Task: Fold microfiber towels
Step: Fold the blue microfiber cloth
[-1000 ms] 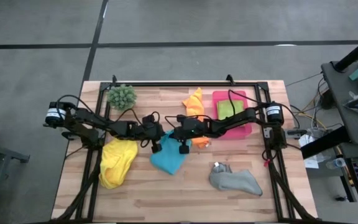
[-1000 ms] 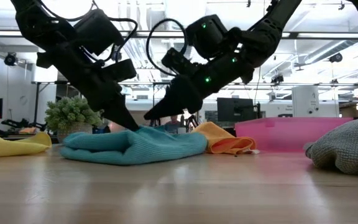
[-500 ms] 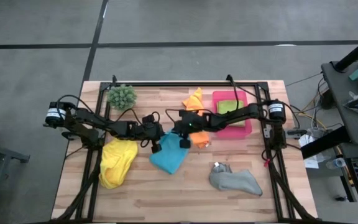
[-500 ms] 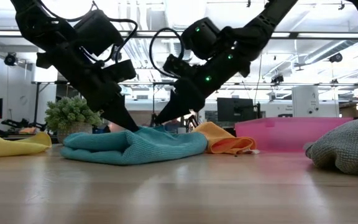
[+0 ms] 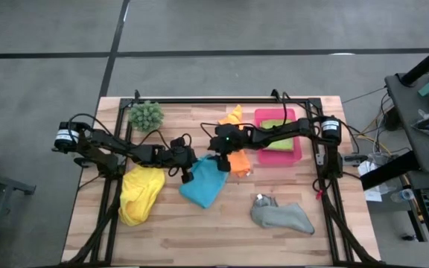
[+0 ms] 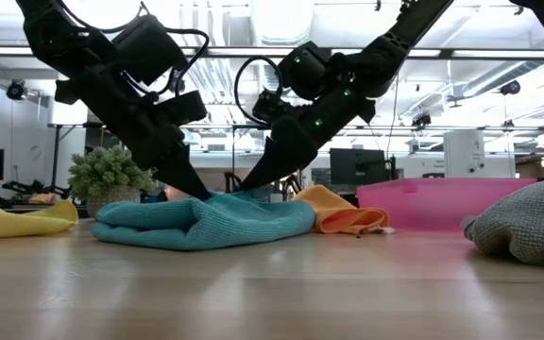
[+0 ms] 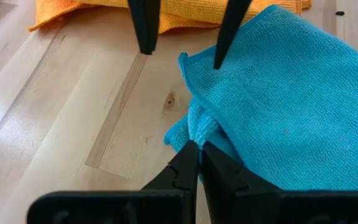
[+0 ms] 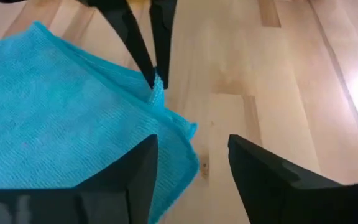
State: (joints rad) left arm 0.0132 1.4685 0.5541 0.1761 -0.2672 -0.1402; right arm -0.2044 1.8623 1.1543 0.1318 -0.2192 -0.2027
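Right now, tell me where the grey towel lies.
In the high view the grey towel lies crumpled at the table's right front, apart from the blue towel and below the pink tray.

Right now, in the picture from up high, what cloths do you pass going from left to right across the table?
yellow towel → blue towel → orange towel → grey towel

Nubby blue towel (image 7: 291, 93), pale wood table (image 7: 61, 106)
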